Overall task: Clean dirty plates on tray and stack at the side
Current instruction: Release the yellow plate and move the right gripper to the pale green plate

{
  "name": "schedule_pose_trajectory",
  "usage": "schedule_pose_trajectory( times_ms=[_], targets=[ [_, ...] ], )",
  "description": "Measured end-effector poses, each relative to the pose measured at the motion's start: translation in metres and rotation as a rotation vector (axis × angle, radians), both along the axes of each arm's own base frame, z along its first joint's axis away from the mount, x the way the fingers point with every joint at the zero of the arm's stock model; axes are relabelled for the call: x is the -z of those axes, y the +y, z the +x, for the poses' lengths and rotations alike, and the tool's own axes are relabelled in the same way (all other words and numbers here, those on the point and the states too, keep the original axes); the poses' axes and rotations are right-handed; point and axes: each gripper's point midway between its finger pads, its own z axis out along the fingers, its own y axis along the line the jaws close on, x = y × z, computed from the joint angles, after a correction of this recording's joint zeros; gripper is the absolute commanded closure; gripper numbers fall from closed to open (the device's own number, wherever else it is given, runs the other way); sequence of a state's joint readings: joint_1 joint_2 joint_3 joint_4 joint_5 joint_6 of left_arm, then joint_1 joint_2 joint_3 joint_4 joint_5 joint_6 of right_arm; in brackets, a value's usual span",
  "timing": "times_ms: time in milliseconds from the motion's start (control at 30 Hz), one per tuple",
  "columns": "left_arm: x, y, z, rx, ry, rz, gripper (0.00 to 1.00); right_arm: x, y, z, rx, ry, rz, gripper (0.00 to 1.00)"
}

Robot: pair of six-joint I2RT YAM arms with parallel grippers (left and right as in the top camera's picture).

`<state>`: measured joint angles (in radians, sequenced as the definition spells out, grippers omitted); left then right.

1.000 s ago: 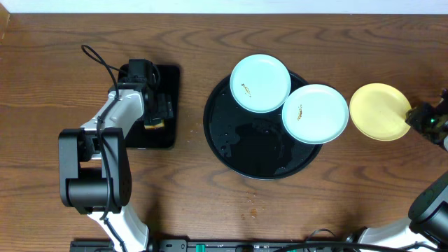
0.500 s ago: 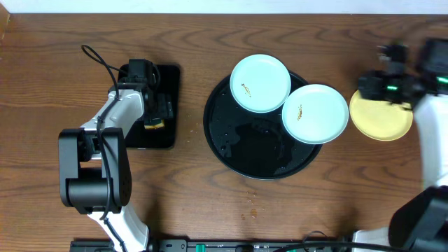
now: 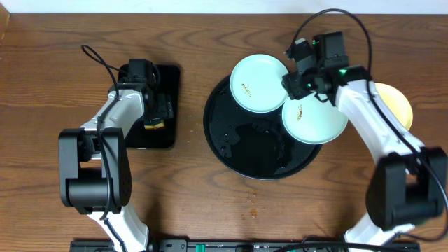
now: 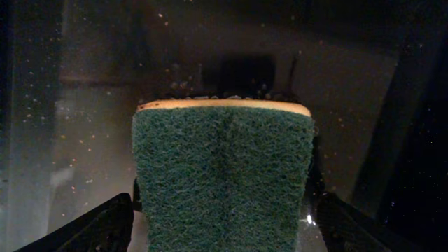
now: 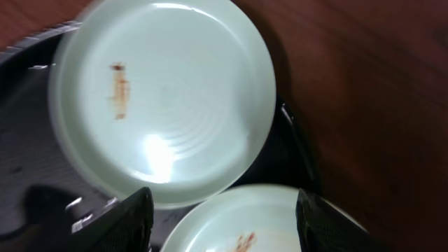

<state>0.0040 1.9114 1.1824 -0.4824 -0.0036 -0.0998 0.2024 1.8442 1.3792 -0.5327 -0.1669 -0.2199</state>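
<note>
The round black tray [image 3: 238,150] holds two pale blue plates, each with a brown smear: one at the back [image 3: 260,83] and one at the right [image 3: 318,119]. The yellow plate [image 3: 397,103] lies on the table right of the tray, partly hidden by my right arm. My right gripper [image 3: 297,84] is open and empty, hovering over where the two blue plates meet. In the right wrist view the gripper [image 5: 224,220] sits above the back plate [image 5: 168,98] and the right plate [image 5: 259,227]. My left gripper [image 3: 155,112] is open, its fingers [image 4: 224,231] straddling a green sponge [image 4: 224,168].
The sponge [image 3: 154,124] lies on a small rectangular black tray [image 3: 168,84] at the left. A few crumbs lie on the wood near the front [image 3: 252,199]. The round tray's glossy floor also shows in the right wrist view [image 5: 35,161].
My right arm has swung from the far right edge leftward to above the two blue plates. The yellow plate stays on the table. The left arm has not moved.
</note>
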Motion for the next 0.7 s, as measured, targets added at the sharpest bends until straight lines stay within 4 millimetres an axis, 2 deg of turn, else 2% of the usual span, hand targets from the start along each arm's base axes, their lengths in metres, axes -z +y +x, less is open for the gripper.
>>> schedule_pose_trajectory(
  times_ms=[267, 367, 400, 467, 500, 700],
  targets=[
    [0.000, 0.000, 0.000, 0.000, 0.000, 0.000, 0.15, 0.058, -0.002, 0.035, 0.027, -0.023, -0.037, 0.38],
    [0.000, 0.000, 0.000, 0.000, 0.000, 0.000, 0.16, 0.069, -0.002, 0.042, 0.032, -0.037, -0.042, 0.43],
    [0.000, 0.000, 0.000, 0.000, 0.000, 0.000, 0.16, 0.072, -0.002, 0.044, 0.034, -0.041, -0.041, 0.48],
    [0.000, 0.000, 0.000, 0.000, 0.000, 0.000, 0.16, 0.074, -0.001, 0.047, 0.037, -0.047, -0.038, 0.84],
    [0.000, 0.000, 0.000, 0.000, 0.000, 0.000, 0.16, 0.074, -0.001, 0.048, 0.037, -0.053, -0.038, 0.98],
    [0.000, 0.000, 0.000, 0.000, 0.000, 0.000, 0.16, 0.073, 0.002, 0.049, 0.053, -0.053, -0.027, 0.99]
  ],
)
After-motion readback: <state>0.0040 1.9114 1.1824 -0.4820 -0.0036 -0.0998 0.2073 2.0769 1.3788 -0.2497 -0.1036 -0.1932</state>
